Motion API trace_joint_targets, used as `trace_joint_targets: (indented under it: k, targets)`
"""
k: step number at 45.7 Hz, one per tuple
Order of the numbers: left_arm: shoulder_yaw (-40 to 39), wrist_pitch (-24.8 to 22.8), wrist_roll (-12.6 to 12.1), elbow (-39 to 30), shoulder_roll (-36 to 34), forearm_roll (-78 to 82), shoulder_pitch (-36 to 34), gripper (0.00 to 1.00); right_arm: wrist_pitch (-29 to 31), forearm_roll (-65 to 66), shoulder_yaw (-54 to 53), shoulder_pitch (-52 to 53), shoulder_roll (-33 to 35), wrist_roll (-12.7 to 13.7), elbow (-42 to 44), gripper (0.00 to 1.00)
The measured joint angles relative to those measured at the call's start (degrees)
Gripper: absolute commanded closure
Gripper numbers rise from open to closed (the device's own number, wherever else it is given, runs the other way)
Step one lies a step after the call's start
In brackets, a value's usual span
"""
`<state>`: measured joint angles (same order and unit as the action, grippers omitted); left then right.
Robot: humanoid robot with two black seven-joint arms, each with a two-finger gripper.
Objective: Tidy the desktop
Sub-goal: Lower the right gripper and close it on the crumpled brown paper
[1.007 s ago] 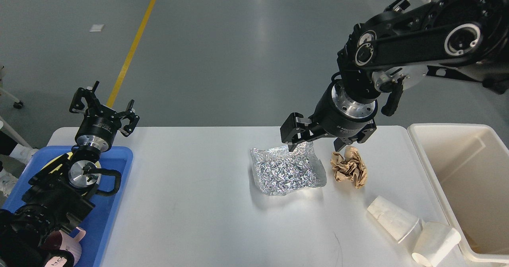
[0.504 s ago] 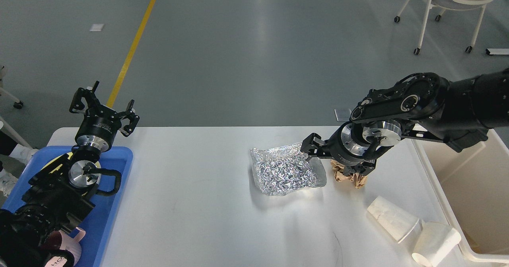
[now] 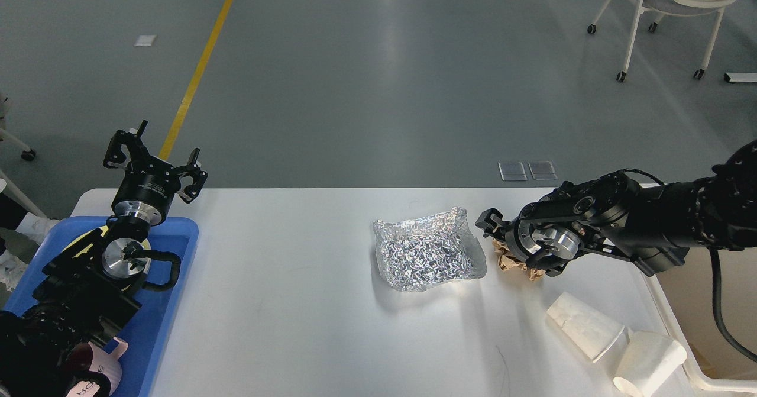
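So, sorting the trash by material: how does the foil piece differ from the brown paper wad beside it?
The foil piece is shiny silver; the brown paper wad is matte tan. The foil lies spread out and fairly flat; the paper is balled up and compact. The foil sits in the open, while the right gripper is down over the paper and hides part of it. Both are crumpled and rest on the desktop.

Glossy grey floor [image 3: 378,77], yellow line [image 3: 201,63]
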<state>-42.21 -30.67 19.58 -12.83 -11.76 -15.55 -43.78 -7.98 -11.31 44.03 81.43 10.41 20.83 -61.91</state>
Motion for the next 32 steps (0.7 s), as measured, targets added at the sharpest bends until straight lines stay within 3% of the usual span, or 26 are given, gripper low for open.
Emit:
trace_joint_targets:
  k: [13,32]
  targets:
    - [0.0,0.0,0.0,0.0,0.0,0.0,0.0,0.01,-4.2,0.0,-0.1,-1.4,-2.5,0.0,0.0,0.0]
    - [0.0,0.0,0.0,0.0,0.0,0.0,0.0,0.0,-5.5,0.4,-0.7,-2.9,-2.7,0.0,-0.2,0.0]
